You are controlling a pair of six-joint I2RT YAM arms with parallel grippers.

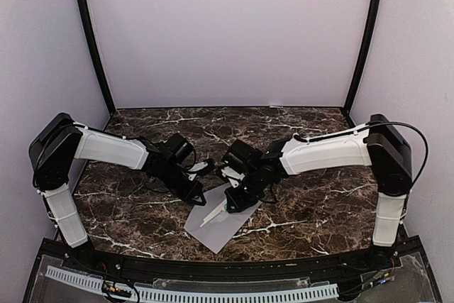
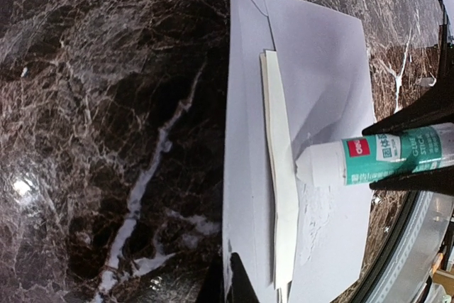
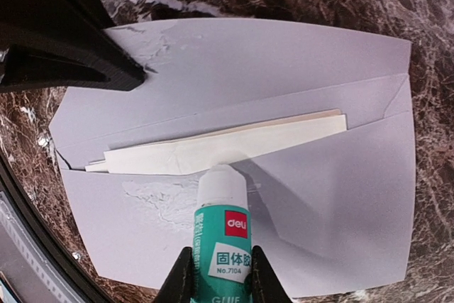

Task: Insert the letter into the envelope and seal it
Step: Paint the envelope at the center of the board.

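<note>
Right hand pinches a glue stick, its tip on the open envelope just beside the folded letter tucked inside. Left hand, pressed together, sits at the envelope's edge. The envelope lies flat on the marble desk.

I work in a lab test booth. Plain pale lavender wall panels fill the top and sides of the frame, joined by thin black corner posts. My white-and-black left arm and right arm are bolted at the bottom edge of a dark brown marble-patterned tabletop, near a white slotted cable duct.
</note>
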